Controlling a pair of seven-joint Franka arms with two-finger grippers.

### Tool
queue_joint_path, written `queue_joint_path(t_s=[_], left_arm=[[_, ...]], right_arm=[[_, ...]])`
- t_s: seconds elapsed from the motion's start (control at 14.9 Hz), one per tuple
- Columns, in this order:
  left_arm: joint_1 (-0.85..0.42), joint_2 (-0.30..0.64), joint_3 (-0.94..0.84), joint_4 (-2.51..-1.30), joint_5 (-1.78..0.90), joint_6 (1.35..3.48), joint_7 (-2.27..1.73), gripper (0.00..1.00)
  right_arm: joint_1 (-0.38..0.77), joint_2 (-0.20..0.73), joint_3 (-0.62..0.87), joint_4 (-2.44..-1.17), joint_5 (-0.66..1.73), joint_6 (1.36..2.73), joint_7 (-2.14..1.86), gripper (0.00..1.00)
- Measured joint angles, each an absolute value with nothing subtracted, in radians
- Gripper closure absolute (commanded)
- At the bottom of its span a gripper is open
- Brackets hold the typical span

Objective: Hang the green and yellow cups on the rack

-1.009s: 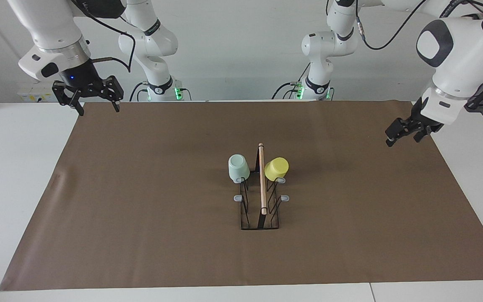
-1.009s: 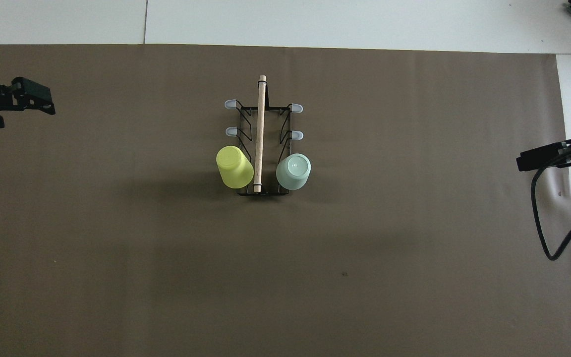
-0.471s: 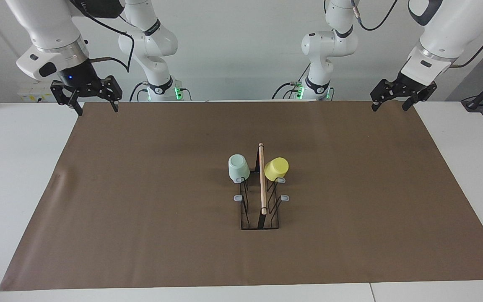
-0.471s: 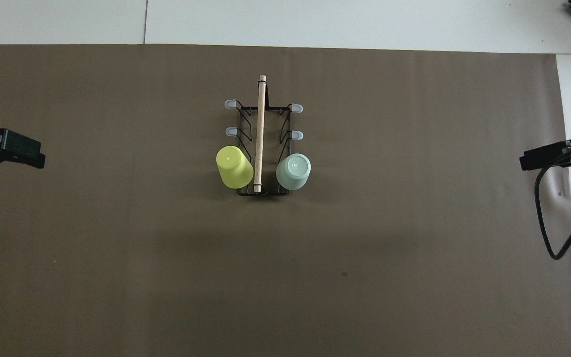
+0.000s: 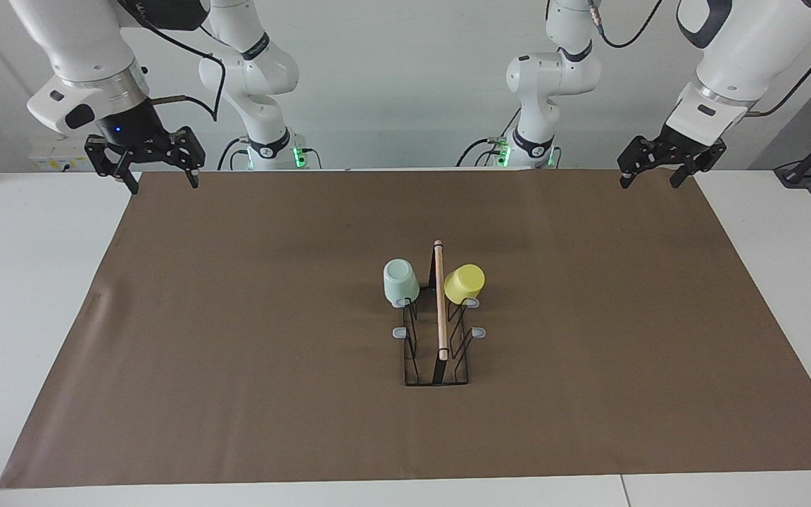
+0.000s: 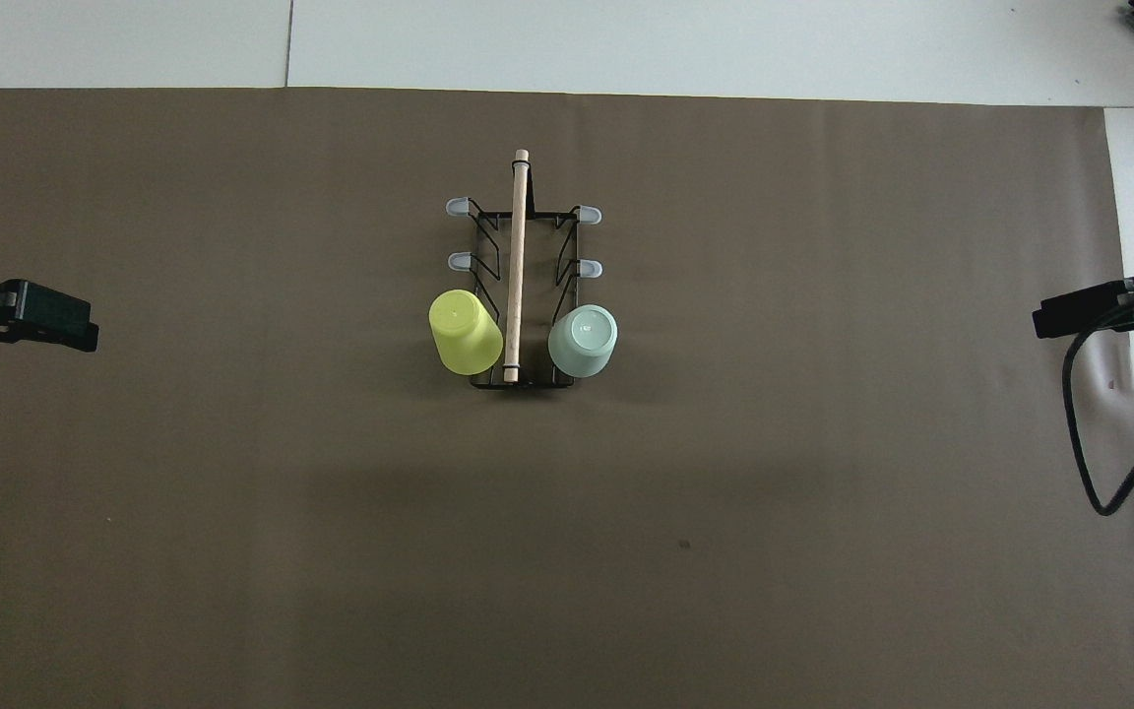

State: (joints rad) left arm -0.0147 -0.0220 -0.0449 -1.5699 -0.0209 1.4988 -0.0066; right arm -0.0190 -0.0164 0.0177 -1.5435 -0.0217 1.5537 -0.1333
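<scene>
The left gripper (image 5: 648, 180) hangs with its two fingers spread apart and nothing between them, raised over the side edge of the brown mat (image 5: 236, 366) at the left arm's end of the table. The right gripper (image 5: 162, 183) is likewise spread wide and empty, raised over the matching side edge of the mat at the right arm's end. Both arms wait there, well apart from everything on the mat. Between the two grippers, out toward the middle of the mat, stands the rack (image 5: 436, 352), its wooden rod handle (image 5: 439, 299) running along the top away from the robots. The green cup (image 5: 400, 282) sits upside down on a prong on the side of the rack toward the right gripper, and the yellow cup (image 5: 464, 284) sits tilted on a prong on the side toward the left gripper; both are at the end of the rack nearest the robots, just beside the handle. The other grey-tipped prongs (image 5: 479, 332) that show stand bare. The white table (image 5: 25, 282) shows around the mat.
</scene>
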Motion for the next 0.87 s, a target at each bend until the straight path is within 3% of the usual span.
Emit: queue_joint_path(t_s=[0.87], left_arm=[[0.020,-0.034,-0.090,-1.578,-0.021,1.494,-0.007,0.00]], right_arm=[[-0.019,-0.016,0.018,-1.543,-0.022,1.554,-0.133,0.00]])
